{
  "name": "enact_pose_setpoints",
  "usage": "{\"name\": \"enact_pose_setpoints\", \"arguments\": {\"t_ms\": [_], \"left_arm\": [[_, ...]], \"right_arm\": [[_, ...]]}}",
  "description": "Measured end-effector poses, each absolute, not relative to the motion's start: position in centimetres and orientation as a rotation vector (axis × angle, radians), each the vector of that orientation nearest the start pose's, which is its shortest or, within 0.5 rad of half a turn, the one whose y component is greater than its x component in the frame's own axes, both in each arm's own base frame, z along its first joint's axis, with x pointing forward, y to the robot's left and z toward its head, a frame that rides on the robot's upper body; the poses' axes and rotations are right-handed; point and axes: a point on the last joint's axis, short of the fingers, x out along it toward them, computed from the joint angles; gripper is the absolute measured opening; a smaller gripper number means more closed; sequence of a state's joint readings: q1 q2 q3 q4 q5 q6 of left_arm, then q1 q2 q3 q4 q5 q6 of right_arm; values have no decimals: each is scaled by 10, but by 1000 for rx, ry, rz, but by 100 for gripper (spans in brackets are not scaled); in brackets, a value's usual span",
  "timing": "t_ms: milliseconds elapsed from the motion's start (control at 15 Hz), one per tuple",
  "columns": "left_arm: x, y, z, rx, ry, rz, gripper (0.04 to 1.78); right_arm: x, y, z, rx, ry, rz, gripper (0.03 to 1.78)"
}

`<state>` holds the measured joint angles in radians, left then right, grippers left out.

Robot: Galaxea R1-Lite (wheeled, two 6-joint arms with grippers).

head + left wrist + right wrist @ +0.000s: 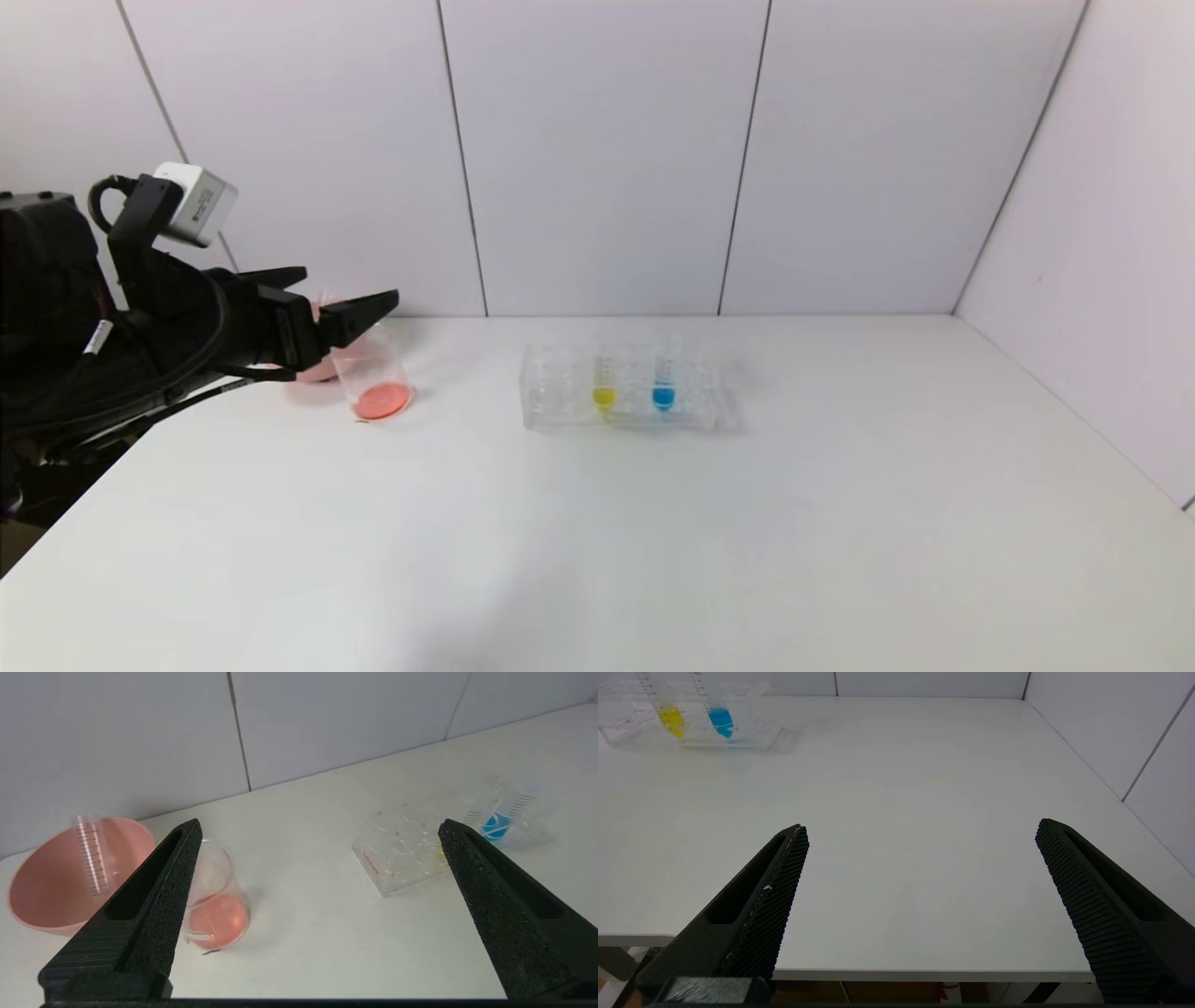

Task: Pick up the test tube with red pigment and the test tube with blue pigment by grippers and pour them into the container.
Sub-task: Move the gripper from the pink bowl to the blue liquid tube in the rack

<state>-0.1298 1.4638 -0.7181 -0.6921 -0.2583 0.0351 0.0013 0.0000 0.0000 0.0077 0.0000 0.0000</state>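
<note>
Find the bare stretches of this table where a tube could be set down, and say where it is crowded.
Free: the wide table in front of and to the right of the tube rack, and the gap between rack and container. Crowded: the far-left corner, where left gripper, container and pink bowl cluster.

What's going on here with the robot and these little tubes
The left gripper hovers open and empty over the container, which already holds red liquid. An emptied tube lies in the pink bowl. The blue tube stands in the rack, unpoured. The right gripper waits open at the table's near edge.
</note>
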Motion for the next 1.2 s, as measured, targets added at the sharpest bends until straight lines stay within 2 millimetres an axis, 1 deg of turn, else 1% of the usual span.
{"name": "enact_pose_setpoints", "arguments": {"t_ms": [333,600,867,1200], "left_arm": [[231,-64,228,25,57,-509,176],[225,-88,223,14,82,-617,176],[226,-116,214,14,115,-723,176],[234,-153,197,-14,175,-818,176]], "right_arm": [[-23,0,75,0,8,1,177],[-23,0,75,0,8,1,177],[-23,0,75,0,8,2,177],[-23,0,75,0,8,1,177]]}}
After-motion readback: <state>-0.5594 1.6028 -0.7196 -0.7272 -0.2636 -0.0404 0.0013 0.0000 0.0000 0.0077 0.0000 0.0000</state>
